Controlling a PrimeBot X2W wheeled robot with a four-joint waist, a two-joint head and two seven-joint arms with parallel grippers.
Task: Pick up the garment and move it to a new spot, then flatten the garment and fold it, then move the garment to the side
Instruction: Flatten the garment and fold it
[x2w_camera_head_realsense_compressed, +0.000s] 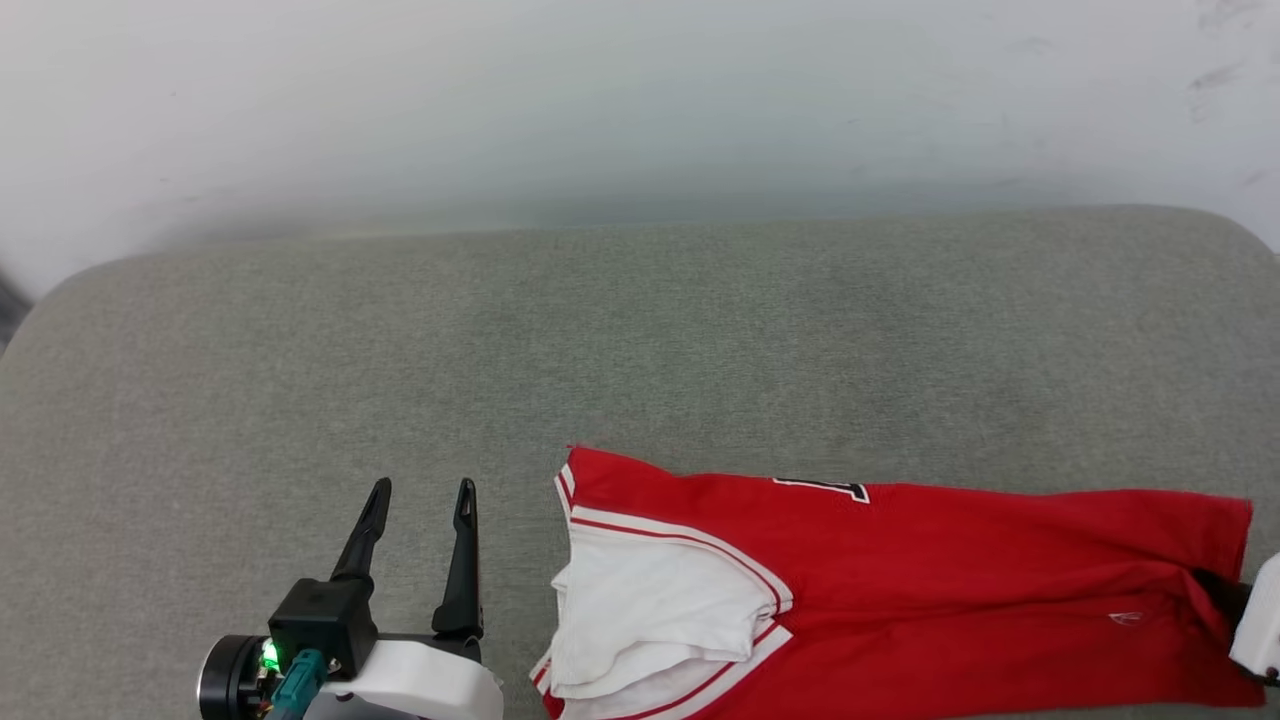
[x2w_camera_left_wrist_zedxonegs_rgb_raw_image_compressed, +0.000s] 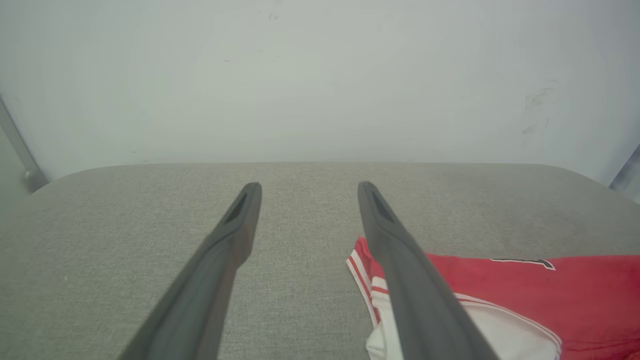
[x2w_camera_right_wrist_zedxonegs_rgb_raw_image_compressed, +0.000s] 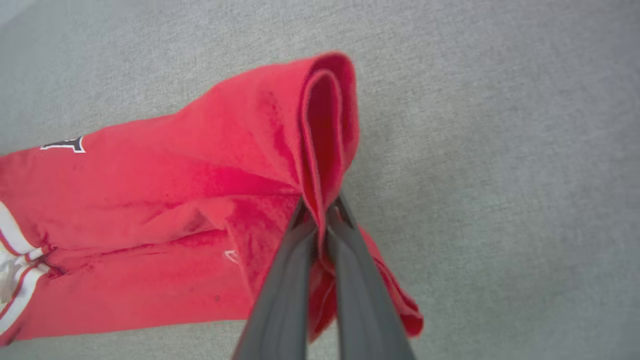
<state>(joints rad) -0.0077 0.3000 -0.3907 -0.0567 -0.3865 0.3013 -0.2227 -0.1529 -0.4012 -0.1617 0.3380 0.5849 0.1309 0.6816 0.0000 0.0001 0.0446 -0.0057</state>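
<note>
Nearest, by the near edge of the grey cloth-covered table and left of its middle, the left gripper hangs with its two dark fingers spread wide and nothing between them, pointing toward the far edge. Just beside it on the right lies the shirt, stretched along the near edge from about the middle toward the near right corner. The end of the shirt closest to the left gripper shows a white sleeve folded over on itself, bordered by red-and-white striped trim; in the left wrist view that gripper's right finger crosses in front of part of this trim, though finger and cloth stay apart. At the other end, near the right edge, the right gripper is clamped tight on the red cloth, pinching a doubled layer whose fold loops up past the fingertips, while the rest of the shirt rests on the table. A small white mark sits on the red cloth close to that grip. Along the shirt's far side a scrap of black, white-outlined lettering peeks out. Beyond it the grey cover runs to the rounded far corners, and a pale wall with a few faint scuffs stands behind the far edge.
</note>
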